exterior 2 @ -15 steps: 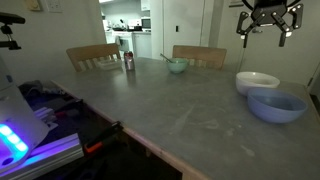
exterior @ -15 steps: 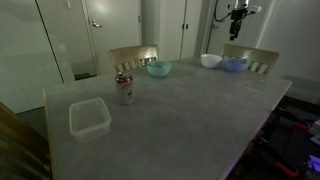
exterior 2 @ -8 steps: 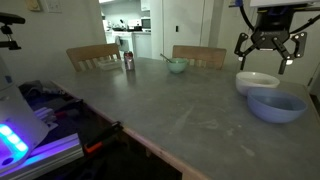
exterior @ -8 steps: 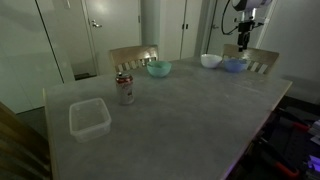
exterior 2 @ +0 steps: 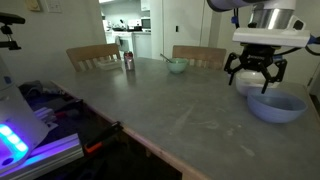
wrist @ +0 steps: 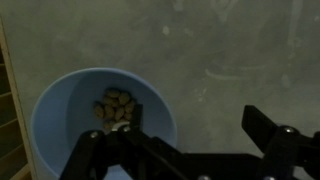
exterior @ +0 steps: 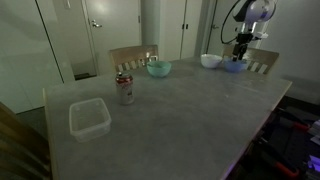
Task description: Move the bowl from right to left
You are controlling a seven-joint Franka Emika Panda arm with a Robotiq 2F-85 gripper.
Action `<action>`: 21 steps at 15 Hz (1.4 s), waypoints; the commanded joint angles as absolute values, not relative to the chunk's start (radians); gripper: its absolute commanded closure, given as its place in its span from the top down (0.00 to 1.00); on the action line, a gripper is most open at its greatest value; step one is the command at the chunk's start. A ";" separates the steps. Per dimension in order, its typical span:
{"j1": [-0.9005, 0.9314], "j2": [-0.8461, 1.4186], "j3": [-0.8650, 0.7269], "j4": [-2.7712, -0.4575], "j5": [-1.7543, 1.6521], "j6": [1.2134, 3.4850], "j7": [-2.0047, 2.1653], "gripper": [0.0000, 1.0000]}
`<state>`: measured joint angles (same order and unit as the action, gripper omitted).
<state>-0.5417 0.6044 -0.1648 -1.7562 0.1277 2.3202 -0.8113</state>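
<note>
Your fingers (wrist: pixel 270 130) are spread wide with nothing in them, hanging just above the 2 bowls at the far corner of the counter (exterior 2: pixel 170 112). The blue bowl (exterior 2: pixel 275 106) sits on the counter near the edge, right beside the white bowl (exterior: pixel 210 61). In the wrist view it's low and left with 1 finger crossing its rim, and there are small brownish bits inside. The teal bowl (exterior 2: pixel 177 66), soda can (exterior: pixel 125 89) and clear plastic tub (exterior: pixel 88 118) sit well apart from it.

Pale grey, rounded arm (exterior 2: pixel 270 18) — tipped with black, angular, jointed fingers (wrist: pixel 266 129).
</note>
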 commanded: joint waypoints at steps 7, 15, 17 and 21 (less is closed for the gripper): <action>-0.582 0.633 -0.071 -1.833 0.158 2.566 -0.857 0.74; -0.623 0.654 -0.058 -1.820 0.151 2.591 -0.864 0.17; -0.634 0.656 -0.056 -1.817 0.150 2.594 -0.867 0.04; -0.644 0.649 -0.059 -1.824 0.139 2.621 -0.868 0.00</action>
